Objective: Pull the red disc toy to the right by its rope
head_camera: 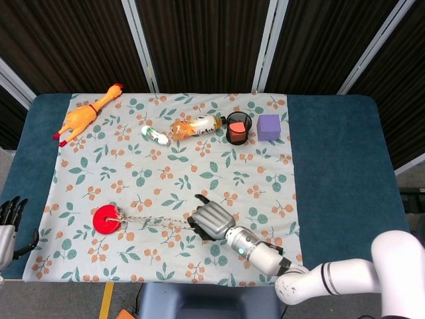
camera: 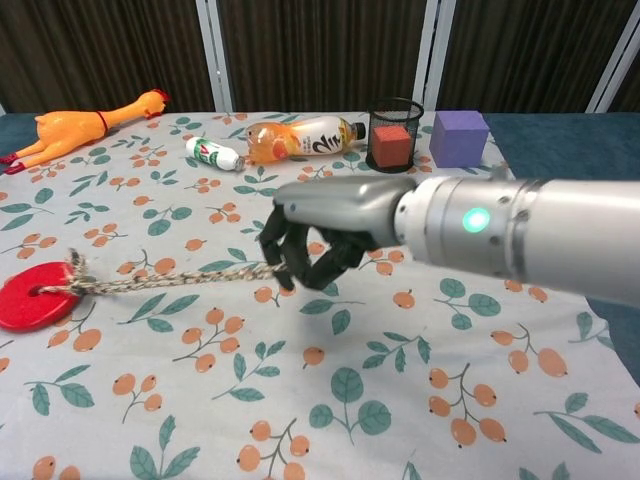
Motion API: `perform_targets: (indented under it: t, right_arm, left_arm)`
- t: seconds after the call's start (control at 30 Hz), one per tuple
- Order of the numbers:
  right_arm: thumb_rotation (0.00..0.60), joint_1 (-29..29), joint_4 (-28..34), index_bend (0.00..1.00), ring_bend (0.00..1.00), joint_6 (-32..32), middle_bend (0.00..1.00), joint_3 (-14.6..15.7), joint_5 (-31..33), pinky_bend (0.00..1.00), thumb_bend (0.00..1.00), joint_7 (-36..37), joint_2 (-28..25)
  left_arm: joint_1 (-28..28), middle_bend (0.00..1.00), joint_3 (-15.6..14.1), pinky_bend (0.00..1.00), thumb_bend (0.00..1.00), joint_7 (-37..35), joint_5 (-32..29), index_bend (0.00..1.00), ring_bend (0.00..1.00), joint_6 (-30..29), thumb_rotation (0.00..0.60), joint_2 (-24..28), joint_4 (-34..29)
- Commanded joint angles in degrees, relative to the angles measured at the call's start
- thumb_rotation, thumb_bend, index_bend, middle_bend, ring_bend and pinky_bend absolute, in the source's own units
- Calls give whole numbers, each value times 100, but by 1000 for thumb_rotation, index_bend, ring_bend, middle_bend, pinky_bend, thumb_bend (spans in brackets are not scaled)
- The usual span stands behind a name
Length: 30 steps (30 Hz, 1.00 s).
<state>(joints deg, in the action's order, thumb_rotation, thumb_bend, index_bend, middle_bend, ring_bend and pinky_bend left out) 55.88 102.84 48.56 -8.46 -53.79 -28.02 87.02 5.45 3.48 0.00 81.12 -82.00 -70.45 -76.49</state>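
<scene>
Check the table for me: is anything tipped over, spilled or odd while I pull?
Two bottles lie on their sides at the back: the orange drink bottle and the small green-label bottle. No spill shows. The rope runs taut from the right hand to the red disc.
</scene>
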Motion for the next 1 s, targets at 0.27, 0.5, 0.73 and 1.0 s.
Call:
perform_targets:
  t: [0.27,0.5,0.73,1.0]
  right_arm:
    - [600,-1260,904,873,592,936,789,156,-1309,664,1000,1474,-2328]
    - [600,-1978,287,879,595,1188,789,270,-1507,668,1000,2625,-3269]
    - [600,-2625,-648,879,595,1524,789,305,-1664,666,1000,3706,-3577]
    - [600,-2888,-1157,879,595,1649,789,202,-1777,663,1000,4144,-3499]
  left_arm:
    - [81,17,-13,26,507,54,75,0,0,71,332,-28,-89]
    - [162,18,-49,26,507,119,142,0,0,170,332,-105,-138]
    - [258,18,-52,26,506,212,160,0,0,277,329,-191,-163]
    - [323,18,-59,26,507,260,166,0,0,347,337,-244,-152]
